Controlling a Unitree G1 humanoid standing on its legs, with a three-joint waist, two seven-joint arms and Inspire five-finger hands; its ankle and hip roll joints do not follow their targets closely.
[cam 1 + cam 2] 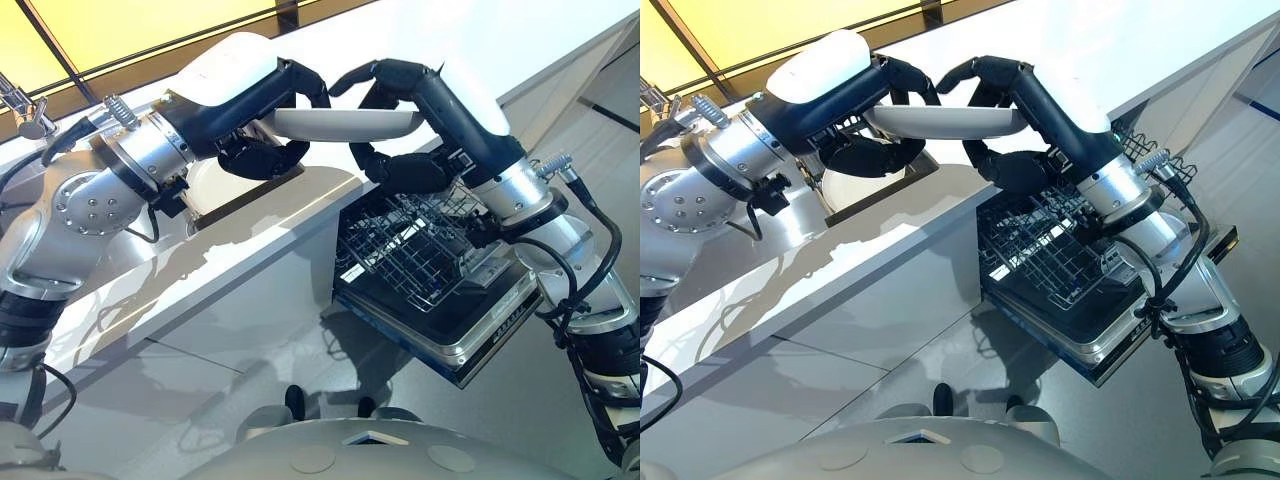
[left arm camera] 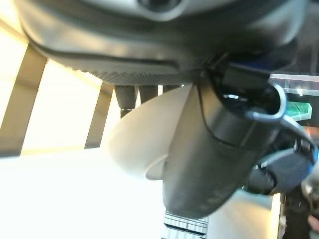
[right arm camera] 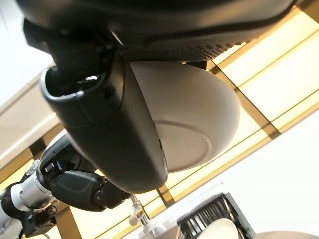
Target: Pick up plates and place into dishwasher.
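A white plate [image 1: 345, 124] hangs level above the counter's front edge, between both hands. My left hand [image 1: 262, 152] grips its left rim, fingers curled over the top and thumb [image 2: 209, 149] under the plate [image 2: 142, 139]. My right hand [image 1: 405, 170] is still closing around the right rim the same way, its thumb [image 3: 119, 134] pressed on the plate's underside [image 3: 192, 119]. Just below and right of the plate stands the open dishwasher, its wire rack [image 1: 415, 250] pulled out over the lowered door [image 1: 480, 340].
A white counter [image 1: 250, 250] runs from lower left to upper right, with a sink cut-out [image 1: 880, 185] holding another white dish [image 1: 852, 186]. A faucet [image 1: 25, 112] stands at the far left. Grey floor lies below the dishwasher door.
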